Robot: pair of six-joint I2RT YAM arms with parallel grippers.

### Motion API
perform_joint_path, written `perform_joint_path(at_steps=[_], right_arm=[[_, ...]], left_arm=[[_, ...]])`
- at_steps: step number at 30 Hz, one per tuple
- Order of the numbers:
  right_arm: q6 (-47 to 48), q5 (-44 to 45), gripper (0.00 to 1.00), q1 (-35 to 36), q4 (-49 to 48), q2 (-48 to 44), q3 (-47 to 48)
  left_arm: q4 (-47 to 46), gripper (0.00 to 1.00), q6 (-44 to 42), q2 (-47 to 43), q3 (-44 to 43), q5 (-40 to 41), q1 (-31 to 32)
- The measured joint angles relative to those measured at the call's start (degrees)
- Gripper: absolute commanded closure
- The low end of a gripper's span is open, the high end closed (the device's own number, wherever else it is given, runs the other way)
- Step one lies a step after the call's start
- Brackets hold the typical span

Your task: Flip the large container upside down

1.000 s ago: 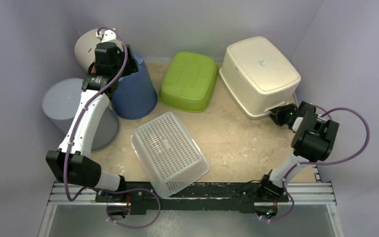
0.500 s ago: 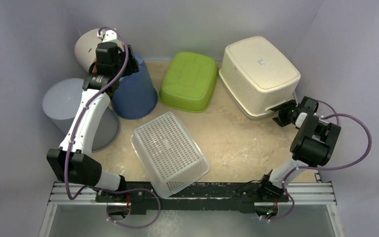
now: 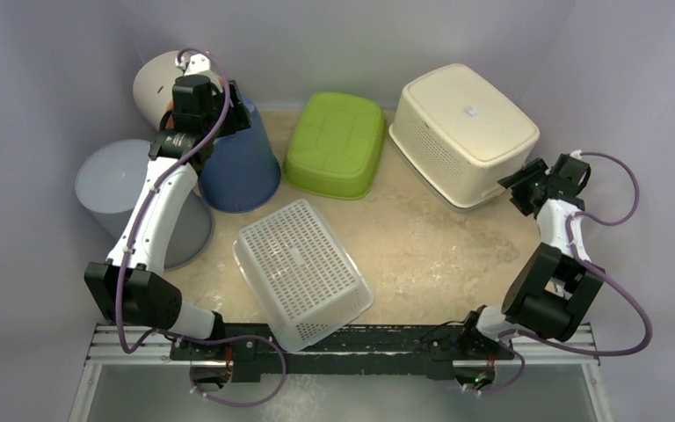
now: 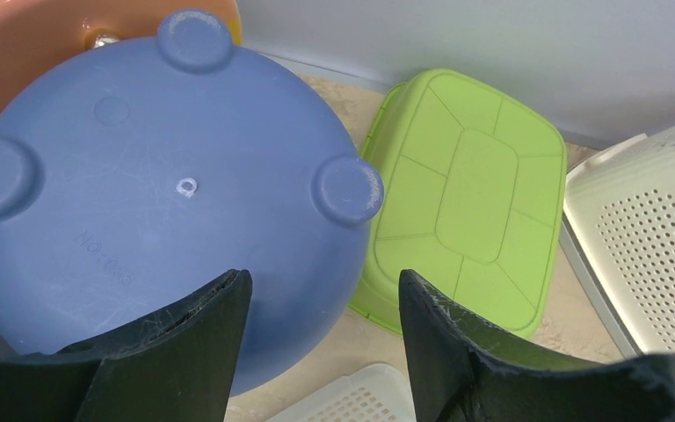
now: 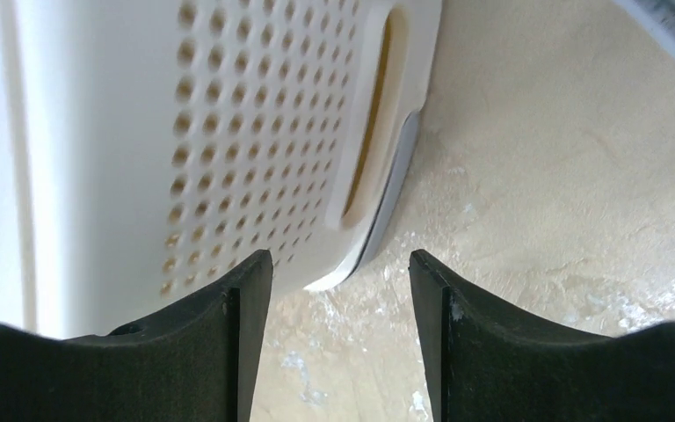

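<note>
The large cream container stands at the back right, bottom up, rim on the table. Its perforated side with a handle slot fills the left of the right wrist view. My right gripper is open and empty just off the container's near right corner, not touching it; in the right wrist view, that gripper has bare table between its jaws. My left gripper hovers open and empty over the upturned blue bucket; in its own view, the left gripper straddles the bucket's edge.
A green tub lies bottom up at the back middle. A white mesh basket lies bottom up at the front middle. A grey bucket and a white bucket with an orange inside stand at the left. Walls close in on three sides.
My right arm has swung up and to the right, pulling the gripper away from the cream container's near corner. The left arm has barely moved.
</note>
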State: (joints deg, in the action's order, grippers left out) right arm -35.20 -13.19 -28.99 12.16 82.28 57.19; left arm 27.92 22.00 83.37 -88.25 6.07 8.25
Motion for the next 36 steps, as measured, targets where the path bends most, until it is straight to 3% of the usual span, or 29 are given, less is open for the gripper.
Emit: perform_joint_path(at_steps=[7, 13, 14, 15, 16, 24, 36], right_arm=[[0.3, -3.3, 0.38, 0.3, -0.5, -1.6, -6.8], [4.2, -1.0, 0.36, 2.4, 5.1, -4.8, 0.0], [5.0, 0.2, 0.15, 3.8, 5.7, -5.2, 2.7], [5.9, 1.4, 0.02, 5.5, 5.8, -5.8, 5.4], [6.4, 2.8, 0.0, 7.6, 6.1, -6.3, 8.0], [14.0, 12.2, 0.0, 27.5, 7.5, -2.3, 27.3], [22.6, 15.0, 0.0, 40.5, 10.3, 16.3, 43.3]], left_arm=[[0.0, 0.37, 0.8, 0.0, 0.0, -1.0, 0.0], [0.5, 0.35, 1.0, 0.3, 0.0, -1.5, 0.0], [0.7, 0.34, 1.0, 0.3, 0.1, -1.5, 0.0], [0.9, 0.34, 1.0, 0.3, 0.1, -1.6, 0.0], [1.0, 0.33, 1.0, 0.3, 0.2, -1.6, 0.0], [1.0, 0.31, 0.7, 1.8, 0.4, -1.8, 0.0], [0.2, 0.29, -0.6, 4.2, -1.6, -1.7, 0.0]])
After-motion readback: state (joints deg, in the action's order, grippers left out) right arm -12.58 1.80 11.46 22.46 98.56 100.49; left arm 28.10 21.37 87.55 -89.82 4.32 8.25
